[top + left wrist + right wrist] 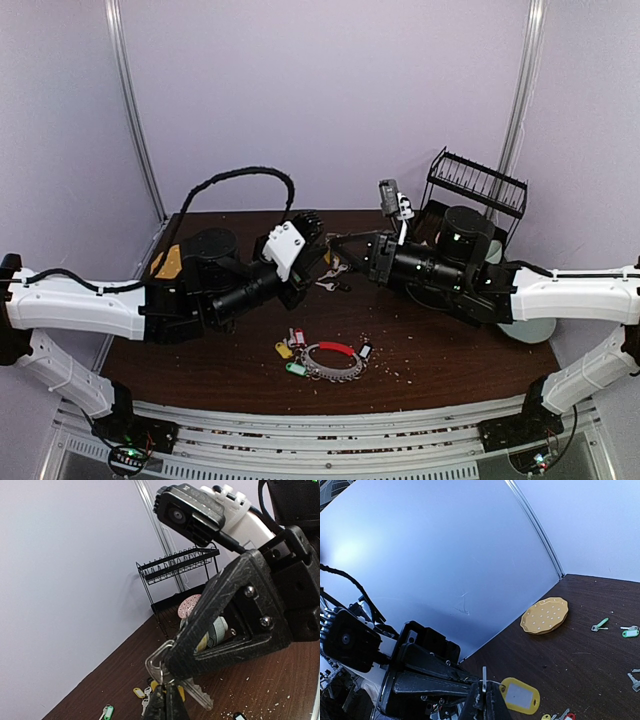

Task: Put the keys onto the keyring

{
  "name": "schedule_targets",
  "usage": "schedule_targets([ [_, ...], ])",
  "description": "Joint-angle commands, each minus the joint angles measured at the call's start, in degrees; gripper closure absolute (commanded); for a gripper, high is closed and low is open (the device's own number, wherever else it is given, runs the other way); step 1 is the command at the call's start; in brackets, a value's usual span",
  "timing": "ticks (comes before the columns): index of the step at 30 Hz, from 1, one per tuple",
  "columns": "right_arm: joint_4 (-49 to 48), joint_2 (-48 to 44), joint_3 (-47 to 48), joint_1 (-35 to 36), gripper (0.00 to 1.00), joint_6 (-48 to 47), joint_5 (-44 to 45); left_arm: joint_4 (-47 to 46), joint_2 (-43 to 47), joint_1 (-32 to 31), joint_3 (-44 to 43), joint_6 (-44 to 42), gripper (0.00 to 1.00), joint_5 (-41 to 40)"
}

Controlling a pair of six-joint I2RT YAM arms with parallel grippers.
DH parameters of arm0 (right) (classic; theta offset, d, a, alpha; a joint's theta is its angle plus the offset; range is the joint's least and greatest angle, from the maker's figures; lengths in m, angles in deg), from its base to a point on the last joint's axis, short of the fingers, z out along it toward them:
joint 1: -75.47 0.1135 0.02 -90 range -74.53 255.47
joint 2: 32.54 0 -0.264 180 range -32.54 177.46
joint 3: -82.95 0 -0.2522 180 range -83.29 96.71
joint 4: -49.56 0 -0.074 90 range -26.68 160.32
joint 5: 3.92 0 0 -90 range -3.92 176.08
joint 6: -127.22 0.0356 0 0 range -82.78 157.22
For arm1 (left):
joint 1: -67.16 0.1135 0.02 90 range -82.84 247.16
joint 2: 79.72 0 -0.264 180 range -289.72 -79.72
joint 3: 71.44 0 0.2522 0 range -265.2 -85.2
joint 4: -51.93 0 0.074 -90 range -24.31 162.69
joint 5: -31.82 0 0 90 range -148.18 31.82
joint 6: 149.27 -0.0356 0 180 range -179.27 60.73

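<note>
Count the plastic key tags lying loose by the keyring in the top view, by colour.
Yellow tag: 1
Green tag: 1
Red tag: 1
Black-framed tag: 1
Total: 4, as far as the top view resolves them.

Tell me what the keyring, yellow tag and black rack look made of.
Keyring: a red arc, likely plastic-coated, joined to a silver beaded chain, seemingly metal. Yellow tag: glossy plastic frame around a pale insert. Black rack: thin wire, probably coated metal.
</note>
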Motion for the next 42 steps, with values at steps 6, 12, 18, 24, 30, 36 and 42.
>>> schedule_targets([
  [6,3.7,-1.0,2.1,1.0,1.00,-4.0,-4.7,-7.5,5.4,0.1,3.9,-0.8,1.00,1.0],
  [12,14.2,1.4,7.4,-0.8,1.00,-10.8,-16.9,-6.2,8.8,0.1,6.0,-2.6,1.00,4.7],
  [18,15.5,1.5,8.0,-1.6,1.00,-11.1,-16.7,-2.7,9.9,0.1,6.2,-3.0,1.00,7.7],
  [24,6.7,1.2,5.4,-1.7,1.00,-4.3,-12.7,-6.0,10.3,0.1,8.8,1.1,0.90,12.5],
  [30,3.8,1.3,3.6,-1.0,1.00,-1.3,-6.9,-11.0,7.2,-0.1,9.7,3.2,0.81,12.1],
  [36,3.5,1.4,3.7,-0.6,1.00,-1.2,-7.3,-10.3,3.8,-0.1,7.7,1.4,0.79,-1.0],
  [42,2.9,1.4,3.5,-0.3,1.00,-1.3,-7.6,-8.5,1.3,-0.1,5.1,2.5,0.79,-4.5],
])
